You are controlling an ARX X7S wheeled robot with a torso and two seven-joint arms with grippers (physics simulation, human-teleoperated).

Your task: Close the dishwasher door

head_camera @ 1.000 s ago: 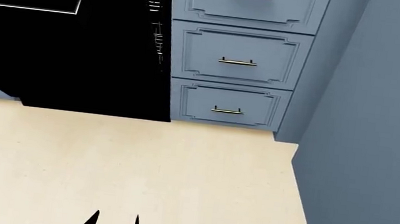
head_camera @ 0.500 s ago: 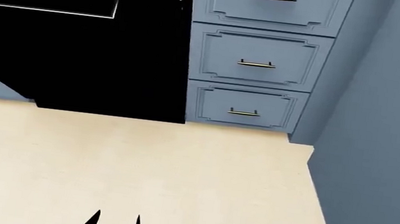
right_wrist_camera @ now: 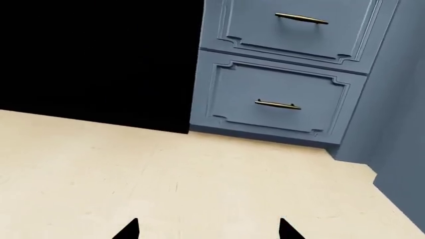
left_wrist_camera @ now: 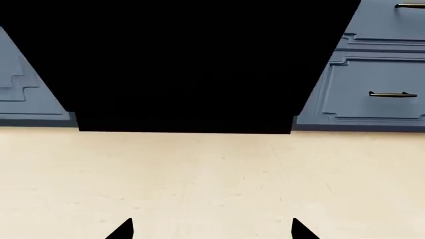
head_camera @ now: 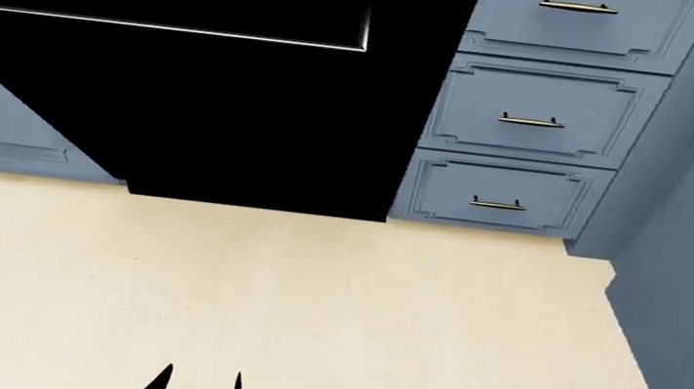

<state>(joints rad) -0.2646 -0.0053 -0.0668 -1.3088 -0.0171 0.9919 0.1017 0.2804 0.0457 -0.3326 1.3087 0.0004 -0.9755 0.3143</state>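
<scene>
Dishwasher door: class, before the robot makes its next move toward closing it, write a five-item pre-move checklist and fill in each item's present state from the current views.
1. Glossy black dishwasher door in view ahead: ok.
2. Door already shut: cannot tell; only a black panel and a thin silver strip show.
3. Left end effector open, nothing held: ok; its tips sit apart over bare floor.
4. Right end effector open, nothing held: ok.
5. Either end effector touching the door: not ok; cream floor shows between both and the panel.
6. Blue-grey drawer fronts with brass handles shut, out of the path: ok.
</scene>
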